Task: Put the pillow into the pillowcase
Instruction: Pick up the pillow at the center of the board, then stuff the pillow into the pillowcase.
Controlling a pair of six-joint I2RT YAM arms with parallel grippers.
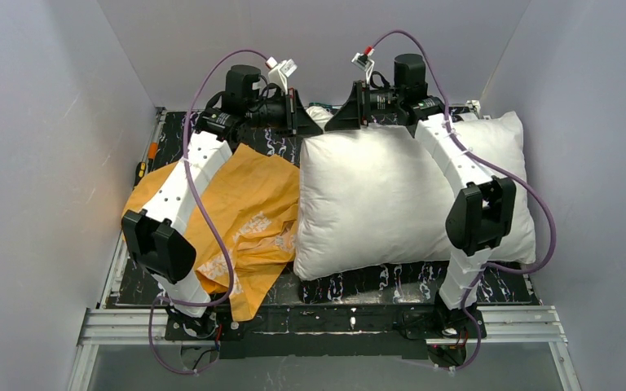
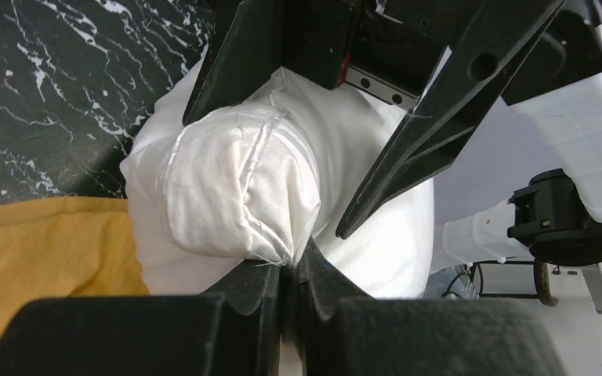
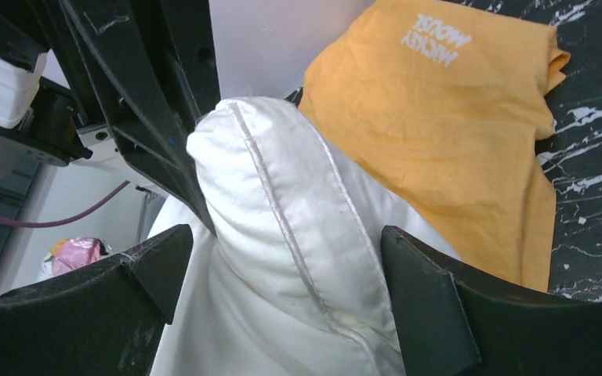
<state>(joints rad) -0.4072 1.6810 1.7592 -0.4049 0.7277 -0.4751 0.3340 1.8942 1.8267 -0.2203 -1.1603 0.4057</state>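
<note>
The off-white pillow lies across the centre and right of the table. The orange pillowcase lies crumpled to its left, lettering side up, partly under my left arm. Both grippers meet at the pillow's far left corner. My left gripper is shut, pinching the tip of that corner of the pillow. My right gripper is open wide and straddles the same bunched corner of the pillow, its pads apart from the fabric. The pillowcase shows to the left of the corner.
The tabletop is black with white marbling, and grey walls close in on three sides. An aluminium rail runs along the near edge. Orange- and yellow-handled tools lie at the far left edge. Purple cables loop from both arms.
</note>
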